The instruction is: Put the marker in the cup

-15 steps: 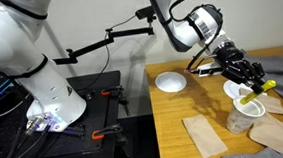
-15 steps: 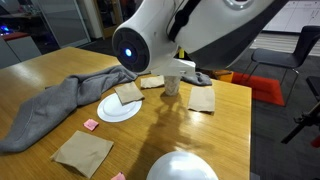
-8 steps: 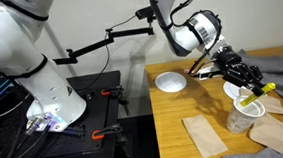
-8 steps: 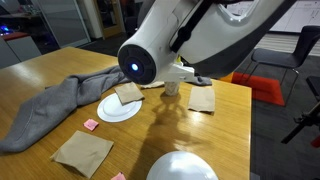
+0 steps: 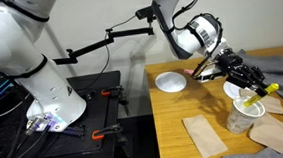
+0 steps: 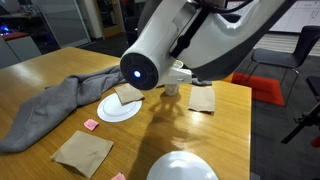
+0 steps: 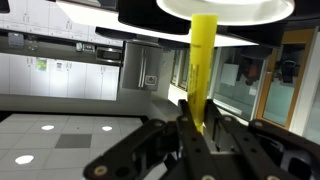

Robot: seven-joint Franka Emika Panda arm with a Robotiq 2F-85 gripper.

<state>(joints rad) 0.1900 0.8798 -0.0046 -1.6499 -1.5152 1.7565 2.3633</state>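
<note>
My gripper is shut on the yellow marker, and hangs just above the white cup near the table's right side. In the wrist view the fingers pinch the marker at its near end. The marker's far end points at the cup's round white rim. In an exterior view the big arm hides the gripper and the marker.
A white dish lies right beside the white cup. A white bowl sits further left. The white dish holds tan paper. Tan paper pieces and a grey cloth lie on the wooden table.
The gripper with the marker has shifted slightly right and down toward the cup. Nothing else has moved.
</note>
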